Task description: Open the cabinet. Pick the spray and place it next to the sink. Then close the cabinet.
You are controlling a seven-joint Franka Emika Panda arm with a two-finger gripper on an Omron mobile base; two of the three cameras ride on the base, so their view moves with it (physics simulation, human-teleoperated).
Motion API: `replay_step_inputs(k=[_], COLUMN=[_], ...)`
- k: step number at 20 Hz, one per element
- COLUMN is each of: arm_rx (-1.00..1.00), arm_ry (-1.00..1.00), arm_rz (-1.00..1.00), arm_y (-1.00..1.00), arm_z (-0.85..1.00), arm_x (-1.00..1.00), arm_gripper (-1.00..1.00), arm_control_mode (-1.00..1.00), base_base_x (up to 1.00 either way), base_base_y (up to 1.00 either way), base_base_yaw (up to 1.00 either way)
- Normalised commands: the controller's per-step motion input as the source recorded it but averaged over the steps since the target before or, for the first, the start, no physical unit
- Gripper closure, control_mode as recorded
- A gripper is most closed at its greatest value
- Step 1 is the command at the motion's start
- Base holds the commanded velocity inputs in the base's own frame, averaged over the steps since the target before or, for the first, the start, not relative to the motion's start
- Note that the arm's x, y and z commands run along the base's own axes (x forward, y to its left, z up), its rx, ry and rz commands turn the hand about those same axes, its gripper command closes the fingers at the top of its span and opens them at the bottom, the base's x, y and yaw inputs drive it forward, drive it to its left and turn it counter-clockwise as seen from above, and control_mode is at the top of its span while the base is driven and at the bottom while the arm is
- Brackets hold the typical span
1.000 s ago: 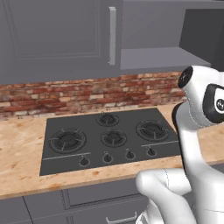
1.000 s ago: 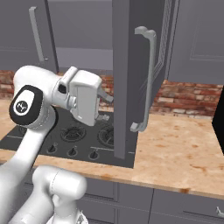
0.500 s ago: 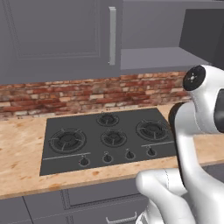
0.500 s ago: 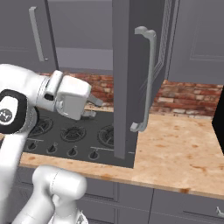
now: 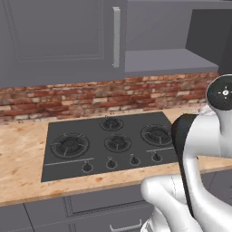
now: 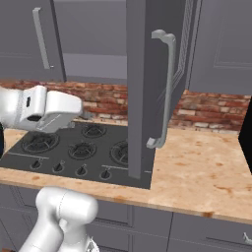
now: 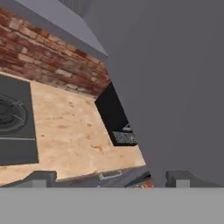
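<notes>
The cabinet [image 6: 147, 74] has its right door swung out wide, edge-on in the right base view, its long silver bar handle [image 6: 167, 88] standing upright on the door face; the left door [image 5: 59, 36] is shut, its own handle [image 5: 116, 31] vertical beside the open bay. The gripper [image 7: 111, 177] hangs high over the desk [image 6: 197, 157], just left of the open door's edge as the right base view has it, its two dark tips spread wide with nothing between them. In the hand view the grey door face rises close ahead and to the right of the gripper, with brick wall and the hob [image 7: 13, 127] off to the left. The spray cannot be made out in any picture; the open shelf [image 5: 163, 61] shows bare grey from the left base view, so the bottle is probably deeper inside or on a higher shelf. My reading is that the opening step is done, and the coming move turns on this: the cabinet's interior lies ahead and to the left of the gripper, so the hand must turn towards the bay.
</notes>
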Motion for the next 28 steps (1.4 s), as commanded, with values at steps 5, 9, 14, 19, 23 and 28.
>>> replay_step_inputs(k=[5,9,14,19,23,28], arm_rx=[0.11,0.14,0.25,0.24,0.14,0.07], arm_ry=[0.0,0.0,0.0,-0.08,-0.03,0.0], arm_rz=[0.49,0.49,0.37,0.08,-0.17,-0.35], arm_y=[0.6,0.42,0.25,0.22,0.25,0.27], arm_z=[0.0,0.0,0.0,0.0,-0.01,0.05], arm_x=[-0.17,-0.02,0.0,0.03,0.02,0.0], arm_gripper=[-1.0,-1.0,-1.0,-1.0,-1.0,-1.0], arm_control_mode=[-1.0,-1.0,-1.0,-1.0,-1.0,-1.0], base_base_x=[0.0,0.0,0.0,0.0,0.0,0.0], base_base_y=[0.0,0.0,0.0,0.0,0.0,0.0], base_base_yaw=[0.0,0.0,0.0,0.0,0.0,0.0])
